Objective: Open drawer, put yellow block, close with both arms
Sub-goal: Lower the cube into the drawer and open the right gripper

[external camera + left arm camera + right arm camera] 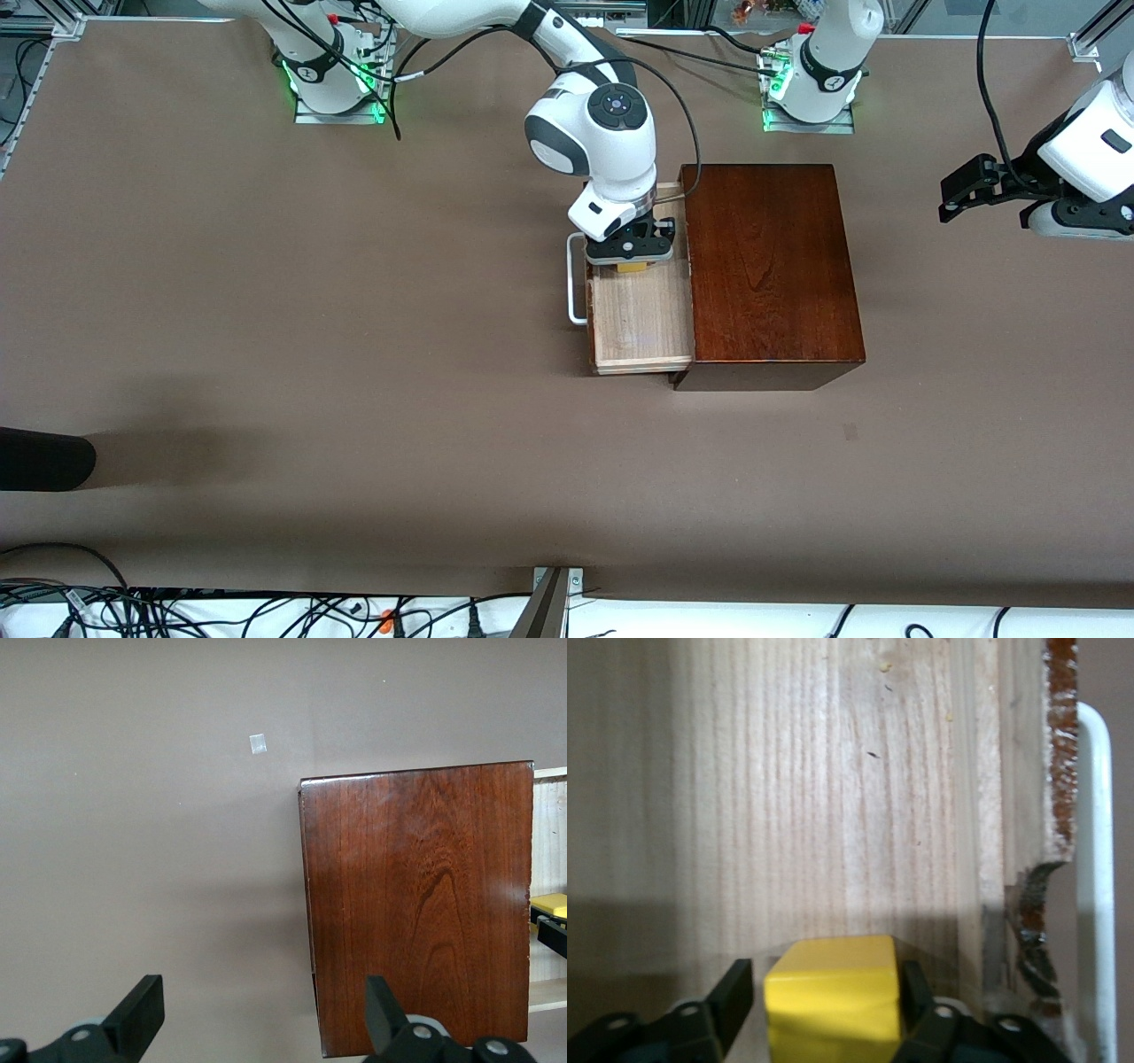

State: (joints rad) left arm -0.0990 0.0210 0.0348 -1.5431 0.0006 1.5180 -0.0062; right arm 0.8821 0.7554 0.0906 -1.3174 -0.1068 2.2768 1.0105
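Stock of the table as I read it from my station, placed against the wooden box (771,266) and listed from the front camera's side onward.

1. Drawer (640,319): pulled out of the box toward the right arm's end of the table, pale floor bare over the part nearer the front camera. White loop handle (574,279) on its dark front, untouched. Opening step: I count it done.

2. Yellow block (833,997): over the drawer's floor, toward the end of the tray away from the front camera, between the right gripper's fingers (731,988). In the right wrist view one finger presses a side face; a narrow gap seems to show at the other. Whether the block rests on the wood or hangs just above it, I cannot tell.

3. Right gripper (631,252): low over the drawer, beside the box's open face, jaws opening around the yellow block. Placing step: under way, not finished.

4. Left gripper (961,190): in the air over bare table, well apart from the box toward the left arm's end, jaws spread wide and holding nothing. This arm waits.

5. Left to do, by my judgement: clear the right arm from the tray, then bring both arms in to push the drawer home. Roughly the halfway mark.
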